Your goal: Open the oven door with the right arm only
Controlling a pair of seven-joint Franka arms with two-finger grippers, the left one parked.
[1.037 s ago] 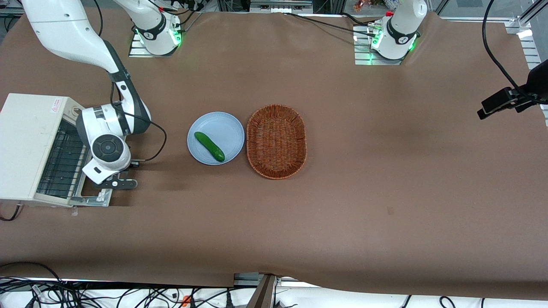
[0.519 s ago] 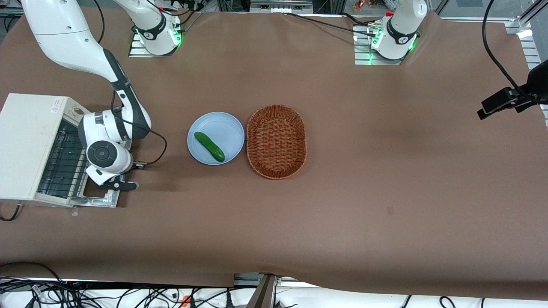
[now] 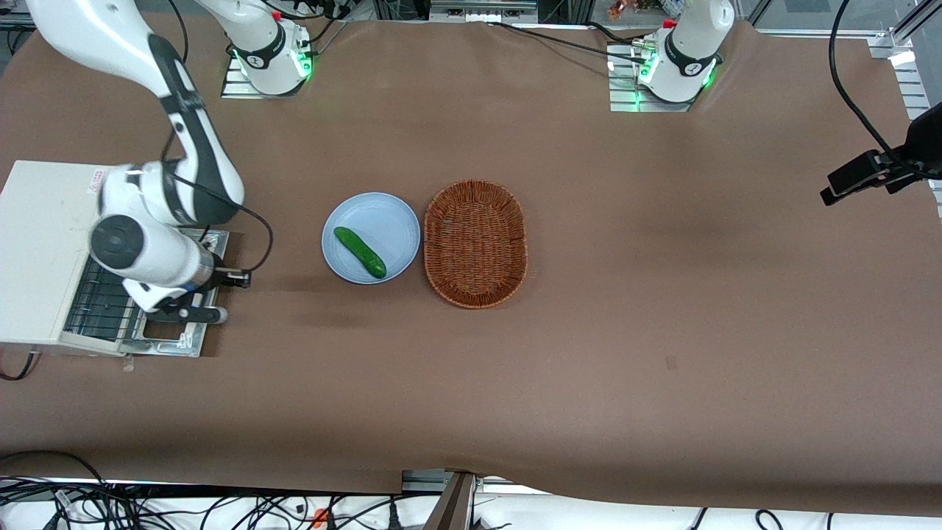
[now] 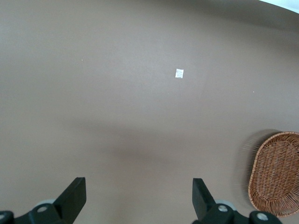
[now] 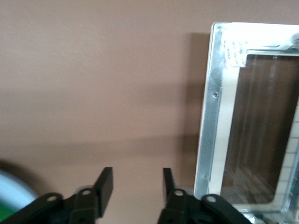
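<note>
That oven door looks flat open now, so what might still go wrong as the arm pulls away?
The gripper, empty with open jaws, hangs just above the lowered oven door; a low move might scrape its metal frame. The wrist cable trails nearby and may snag. Swinging wide, the right arm might nudge the plate.

Oven (image 3: 44, 250) stands at the working arm's end of the table (image 3: 589, 368). Oven door (image 3: 173, 335) lies flat on the table in front of the oven (inner face up). Right arm (image 3: 154, 243) hangs above the door and the oven's mouth; its gripper (image 5: 133, 189), fingers apart, sits above bare table just beside the door's edge. Toward the parked arm's end: plate (image 3: 386, 221) with a cucumber (image 3: 360, 252) on it, then a basket (image 3: 475, 244) just beside the plate.
</note>
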